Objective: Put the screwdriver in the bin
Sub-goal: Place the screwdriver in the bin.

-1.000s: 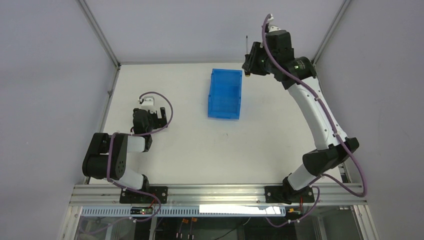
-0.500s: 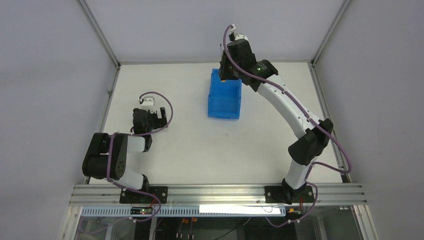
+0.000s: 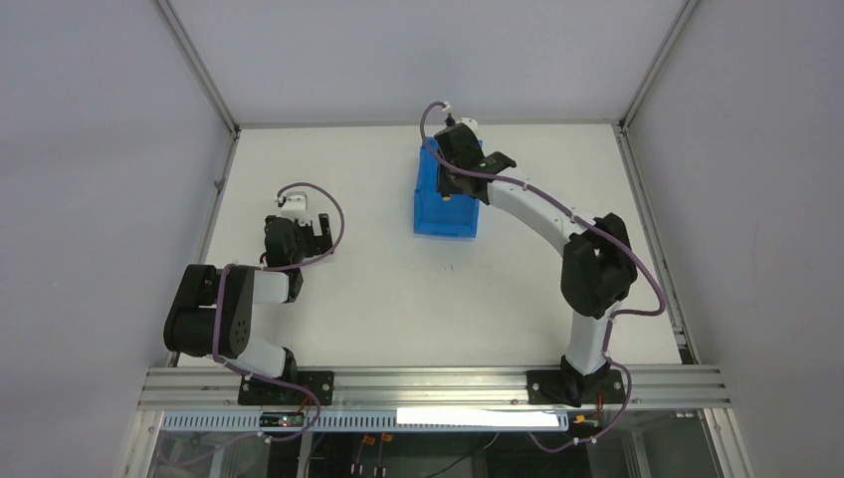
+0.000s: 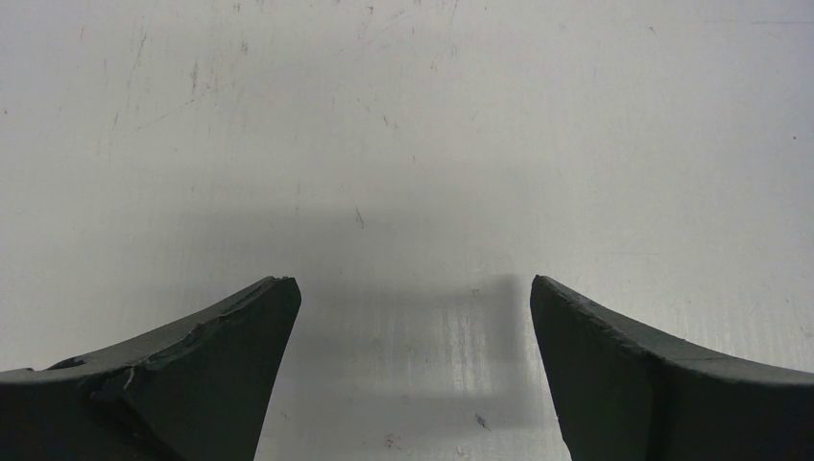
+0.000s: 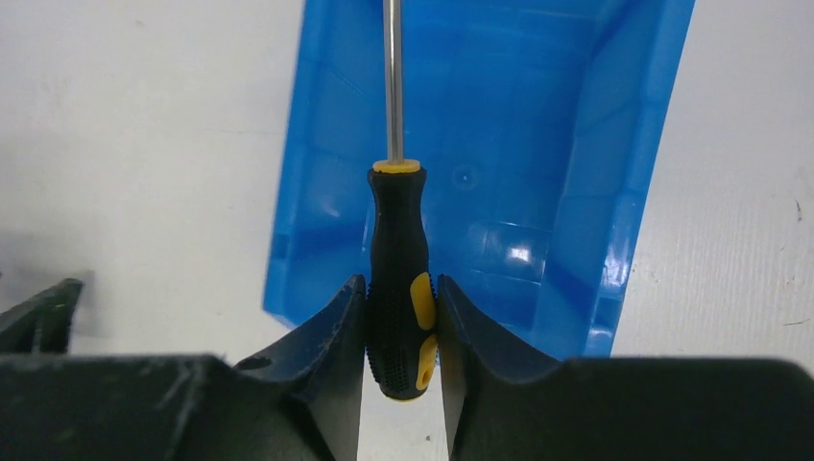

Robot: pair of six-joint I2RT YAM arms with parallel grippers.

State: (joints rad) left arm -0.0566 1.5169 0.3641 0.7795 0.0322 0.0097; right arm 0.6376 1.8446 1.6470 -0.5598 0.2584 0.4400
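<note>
My right gripper (image 5: 401, 317) is clamped on the screwdriver (image 5: 395, 240). Its two dark fingers (image 5: 331, 336) press either side of the black-and-yellow handle low down, near the butt end. The thin metal shaft runs straight out ahead of the fingers and leaves the top of the wrist view. The screwdriver is in the gripper's hold over the blue bin (image 5: 619, 192), not lying in it. In the right wrist view the shaft and the upper handle sit over the bin's open interior, while the butt of the handle shows against white table beyond one end wall. I cannot tell how high the tool hangs above the bin floor, or whether the tip touches anything. Inside the bin I see only its translucent blue floor and walls with a few light glints. From the top camera the bin stands on the table (image 3: 378, 289) at the far middle, with the right arm (image 3: 542, 204) reaching over it. My left gripper (image 4: 413, 279) is well apart from the bin on the left side, its fingers spread wide over scuffed white surface, holding nothing.
</note>
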